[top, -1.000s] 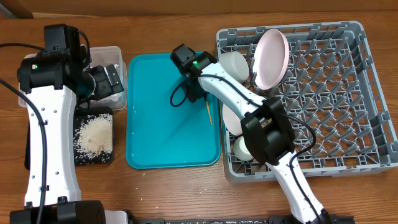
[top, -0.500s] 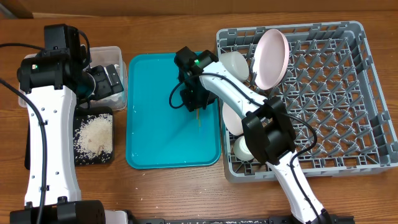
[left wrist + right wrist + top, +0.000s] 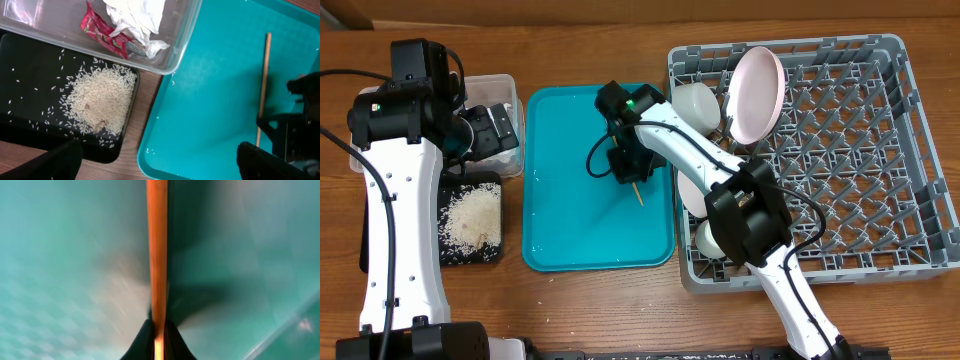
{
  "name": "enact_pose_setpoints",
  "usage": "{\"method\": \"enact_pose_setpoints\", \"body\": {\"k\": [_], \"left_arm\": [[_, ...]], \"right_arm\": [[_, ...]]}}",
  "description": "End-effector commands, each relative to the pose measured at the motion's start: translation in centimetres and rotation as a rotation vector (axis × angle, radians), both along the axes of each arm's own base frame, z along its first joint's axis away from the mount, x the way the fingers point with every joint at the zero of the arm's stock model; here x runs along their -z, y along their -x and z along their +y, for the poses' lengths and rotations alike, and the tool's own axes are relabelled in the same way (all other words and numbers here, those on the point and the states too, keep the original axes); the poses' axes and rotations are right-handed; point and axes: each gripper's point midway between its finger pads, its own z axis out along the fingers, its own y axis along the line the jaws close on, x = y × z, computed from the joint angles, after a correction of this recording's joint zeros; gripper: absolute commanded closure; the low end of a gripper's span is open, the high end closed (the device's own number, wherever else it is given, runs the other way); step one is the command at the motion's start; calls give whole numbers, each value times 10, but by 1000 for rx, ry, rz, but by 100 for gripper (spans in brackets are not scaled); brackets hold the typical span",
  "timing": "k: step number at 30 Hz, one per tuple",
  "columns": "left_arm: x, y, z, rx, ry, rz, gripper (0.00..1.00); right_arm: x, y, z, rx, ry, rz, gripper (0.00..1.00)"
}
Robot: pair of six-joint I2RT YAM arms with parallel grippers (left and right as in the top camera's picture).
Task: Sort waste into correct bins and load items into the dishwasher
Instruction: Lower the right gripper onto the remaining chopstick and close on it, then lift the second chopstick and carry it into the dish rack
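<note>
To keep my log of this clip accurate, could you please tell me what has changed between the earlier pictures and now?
The right gripper moved toward the near side of the teal tray, and the chopstick shifted left. The gripper's fingers now look closed on it. The left gripper, open, the rice on the black tray and the dish rack with its load stayed put.

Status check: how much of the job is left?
Done: napkin and wrapper in the clear tub, rice on the black tray, plate, bowls and cup in the rack. In hand: right fingers pinch a chopstick on the teal tray. Remaining: racking it; the second chopstick isn't clearly visible.
</note>
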Motion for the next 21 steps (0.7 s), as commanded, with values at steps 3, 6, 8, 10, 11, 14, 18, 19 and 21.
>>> {"method": "enact_pose_setpoints", "body": {"k": [3,6,8,10,11,14,18,19,21], "left_arm": [[-4,-1,3,1,-14,-12,0],[-4,-1,3,1,-14,-12,0],[-4,-1,3,1,-14,-12,0],[-4,-1,3,1,-14,-12,0],[-4,-1,3,1,-14,-12,0],[-4,-1,3,1,-14,-12,0],[-4,-1,3,1,-14,-12,0],[-4,-1,3,1,-14,-12,0],[-4,-1,3,1,-14,-12,0]], "right_arm": [[-43,-5,-1,1,11,-46,96],[-106,-9,-3,0,-28,-131,96],[-135,-8,-5,2,-51,-172,96],[-165,-6,-7,8,-84,-213,96],[-176,-5,-6,9,-106,-231,96],[-210,0,-10,42,-156,-284,96],[-252,11,-18,90,-219,-349,96],[-261,13,-20,91,-233,-365,96],[-282,20,-26,97,-263,-401,96]]}}
